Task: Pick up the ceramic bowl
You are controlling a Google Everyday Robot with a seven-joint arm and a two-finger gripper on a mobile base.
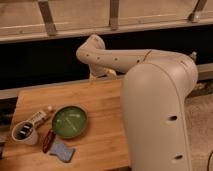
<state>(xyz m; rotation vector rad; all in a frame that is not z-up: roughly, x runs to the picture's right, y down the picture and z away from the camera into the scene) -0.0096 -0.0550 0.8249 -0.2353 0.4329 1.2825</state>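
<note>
End effector [103, 73] low at far edge of bench [102, 107], largely hidden behind arm; opening cannot tell. Well apart from bowl [69, 121], left-centre on bench. Counted: one bowl, one mug [24, 133], one sponge [61, 150].

One bowl [69, 121], one mug [24, 133], maybe one sponge [61, 150]; hand [102, 72] beyond table [102, 102].

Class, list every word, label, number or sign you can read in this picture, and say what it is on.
No text here can be read.
The small bottle beside the white mug: label too blurred to read.
The ceramic bowl and blue sponge: no writing shows.
The gripper, apparently tucked below the arm's bend by the table's far edge: no markings.
</note>
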